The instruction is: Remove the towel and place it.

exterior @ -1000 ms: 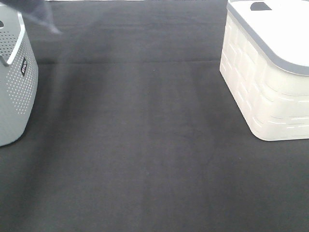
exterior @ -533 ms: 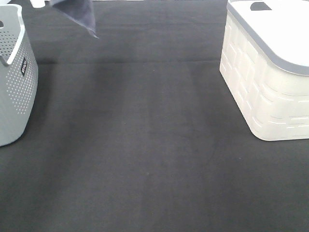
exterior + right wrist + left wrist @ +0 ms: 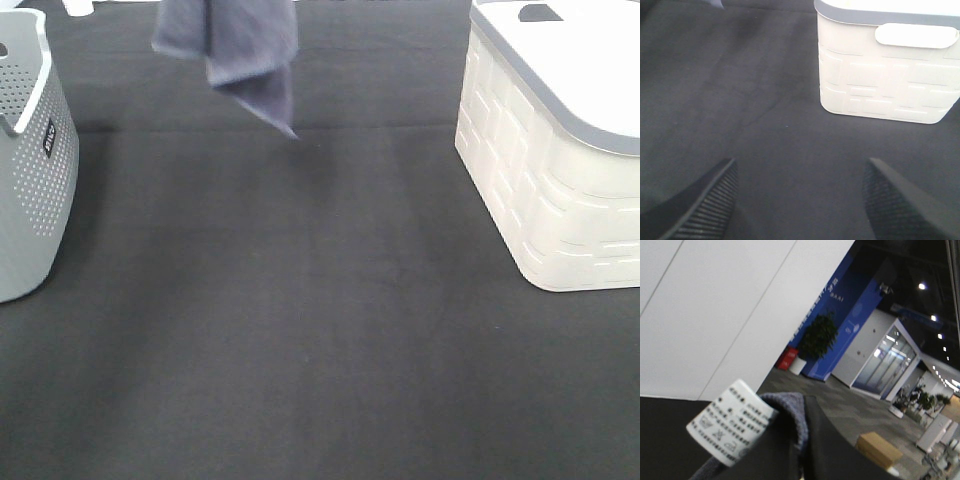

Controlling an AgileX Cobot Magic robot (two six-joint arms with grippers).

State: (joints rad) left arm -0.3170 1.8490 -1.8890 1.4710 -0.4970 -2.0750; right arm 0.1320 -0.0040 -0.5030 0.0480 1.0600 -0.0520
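The towel point(image 3: 235, 50) hangs bunched in the air over the far side of the table point(image 3: 320, 340), nearer the grey basket point(image 3: 30, 180) than the white basket point(image 3: 550, 180). The left jaws are closed on its edge, right by the tag point(image 3: 730, 422). The right jaws stand wide and hold nothing — low over the table, well apart from the towel.
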